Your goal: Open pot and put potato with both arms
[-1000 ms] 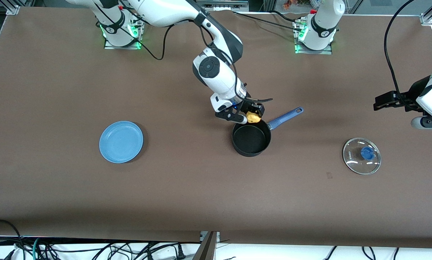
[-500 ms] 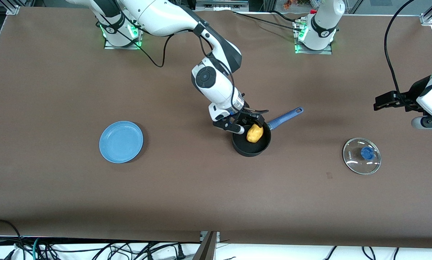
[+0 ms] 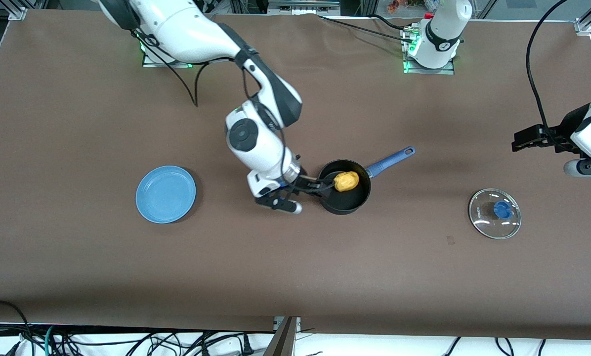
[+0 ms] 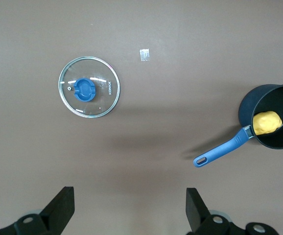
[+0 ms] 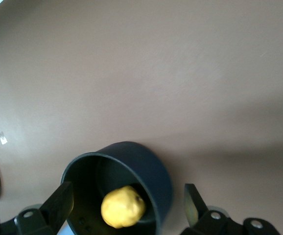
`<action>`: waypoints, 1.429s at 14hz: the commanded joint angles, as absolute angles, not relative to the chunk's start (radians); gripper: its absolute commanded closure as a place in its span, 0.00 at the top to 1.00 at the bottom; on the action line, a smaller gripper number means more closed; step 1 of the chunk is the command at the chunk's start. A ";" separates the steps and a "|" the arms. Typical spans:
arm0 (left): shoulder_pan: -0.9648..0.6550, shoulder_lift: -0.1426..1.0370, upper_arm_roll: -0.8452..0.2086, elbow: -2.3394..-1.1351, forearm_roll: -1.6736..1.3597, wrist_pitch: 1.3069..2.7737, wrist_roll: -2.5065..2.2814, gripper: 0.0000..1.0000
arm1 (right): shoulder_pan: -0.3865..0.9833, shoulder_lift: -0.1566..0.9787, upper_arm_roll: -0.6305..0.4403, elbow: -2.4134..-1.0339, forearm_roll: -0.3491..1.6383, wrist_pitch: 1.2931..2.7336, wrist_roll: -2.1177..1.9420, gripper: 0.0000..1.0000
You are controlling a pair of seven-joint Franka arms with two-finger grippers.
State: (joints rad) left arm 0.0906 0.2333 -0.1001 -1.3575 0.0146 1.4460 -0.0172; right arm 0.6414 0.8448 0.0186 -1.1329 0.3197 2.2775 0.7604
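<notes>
Lid [image 3: 494, 213] lies flat on table [image 3: 78, 123], knob up, toward left arm's end & well apart from pot [image 3: 344, 194]; plate [image 3: 166, 194] sits toward right arm's end. Pot is uncovered mid-table w/ potato [image 3: 347, 181] inside by the handle side, blue handle [image 3: 390, 160] pointing away from front cam. Right gripper [image 3: 295, 195] is spread wide w/ nothing held, just beside pot's rim on the plate side; left gripper [image 4: 127, 210] waits high over the lid's end of table, also wide apart & empty.
</notes>
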 commanded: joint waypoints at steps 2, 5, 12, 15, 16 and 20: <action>0.091 0.250 -0.097 -1.309 0.005 1.428 -0.020 1.00 | 0.632 0.596 -0.128 -1.236 0.302 1.921 0.664 1.00; 0.091 0.258 -0.097 -1.301 0.003 1.427 -0.020 1.00 | 0.620 0.511 -0.228 -1.239 0.310 1.728 0.527 1.00; 0.089 0.259 -0.097 -1.301 0.003 1.428 -0.020 1.00 | 0.369 0.154 -0.153 -1.457 0.183 1.483 0.224 1.00; 0.089 0.261 -0.097 -1.301 0.002 1.428 -0.020 1.00 | 0.155 -0.039 0.004 -1.659 0.141 1.502 0.192 1.00; 0.089 0.261 -0.097 -1.301 0.000 1.428 -0.020 1.00 | 0.120 -0.041 0.024 -1.658 0.129 1.500 0.164 1.00; 0.089 0.261 -0.097 -1.301 0.002 1.427 -0.020 1.00 | 0.080 -0.020 0.064 -1.614 0.054 1.522 0.103 1.00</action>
